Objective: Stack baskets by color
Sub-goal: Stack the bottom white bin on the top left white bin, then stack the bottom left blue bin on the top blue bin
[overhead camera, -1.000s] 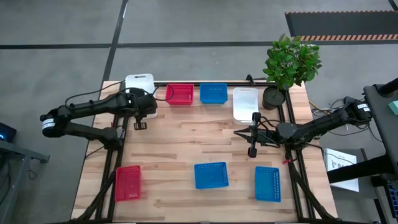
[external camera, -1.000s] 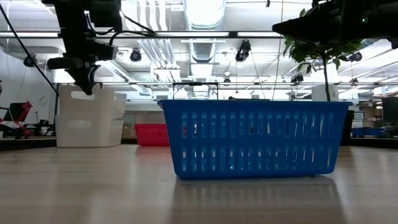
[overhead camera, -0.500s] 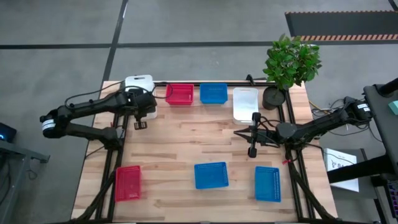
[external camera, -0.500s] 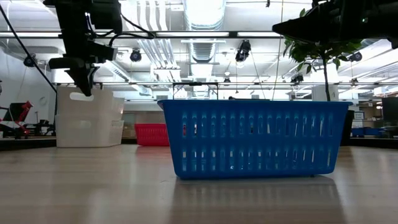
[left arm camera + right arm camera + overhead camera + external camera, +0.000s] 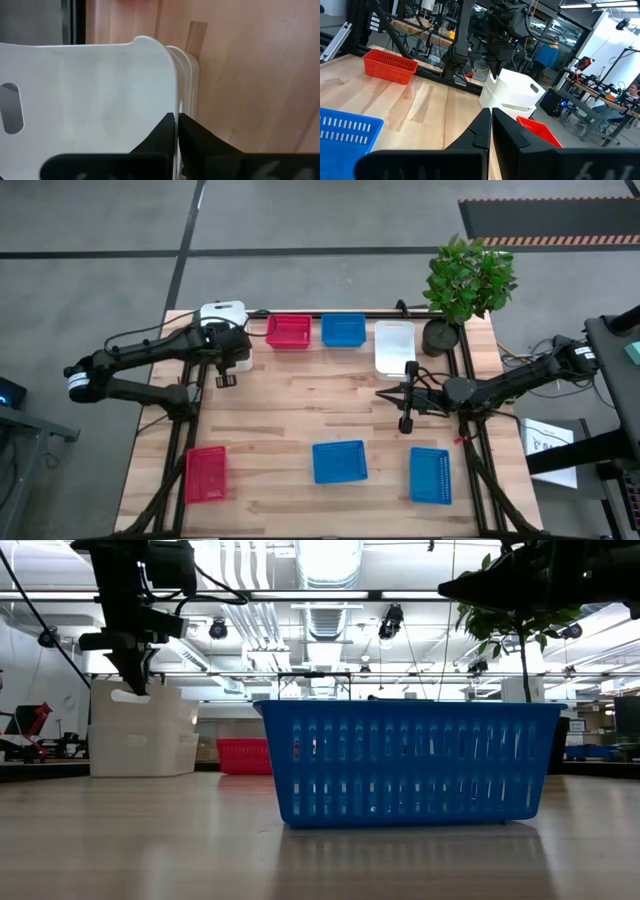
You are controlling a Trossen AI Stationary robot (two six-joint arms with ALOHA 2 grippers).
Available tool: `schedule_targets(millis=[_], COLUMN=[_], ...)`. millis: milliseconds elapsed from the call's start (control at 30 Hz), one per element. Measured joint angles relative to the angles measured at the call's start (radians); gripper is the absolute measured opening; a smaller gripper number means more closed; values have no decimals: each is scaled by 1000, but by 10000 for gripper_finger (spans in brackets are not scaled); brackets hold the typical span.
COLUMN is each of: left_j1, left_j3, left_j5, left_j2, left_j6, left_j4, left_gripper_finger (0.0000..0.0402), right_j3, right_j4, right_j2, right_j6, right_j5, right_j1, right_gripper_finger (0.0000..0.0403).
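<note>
White pile first: the white baskets (image 5: 224, 313) sit stacked at the table's far left corner, third white basket (image 5: 394, 346) well apart. Left gripper (image 5: 176, 131) is pinched on the stack's rim; it needs to let go. Right gripper (image 5: 406, 423) hovers closed, empty.

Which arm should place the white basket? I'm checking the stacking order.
Left, probably: the left pincer is shut on the rim of a white basket at the table's far left corner. The right pincer, shut and empty, hovers mid-table.
</note>
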Motion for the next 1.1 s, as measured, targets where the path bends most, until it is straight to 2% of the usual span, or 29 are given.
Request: schedule_targets(millis=[300,667,833,1000,1100], left_j1=[0,0,-4,-31,-100], left_j3=[-4,-17,5,-1,-21], left_j5=[-2,-26,17,53,70], left_j2=[0,-1,-5,-39,-77], left_j6=[-1,-1,-37,-178,-199], left_j4=[1,-1,7,105,267], left_gripper_finger=[6,97,115,116,116], right_j3=[0,0,0,0,0], right_j4=[-1,-1,-1,-3,-2], right_j2=[0,0,0,0,0], right_j6=[10,8,8,7,20], right_j5=[0,0,0,0,0], right_j1=[0,0,0,0,0], right_gripper_finger=[9,9,9,9,9])
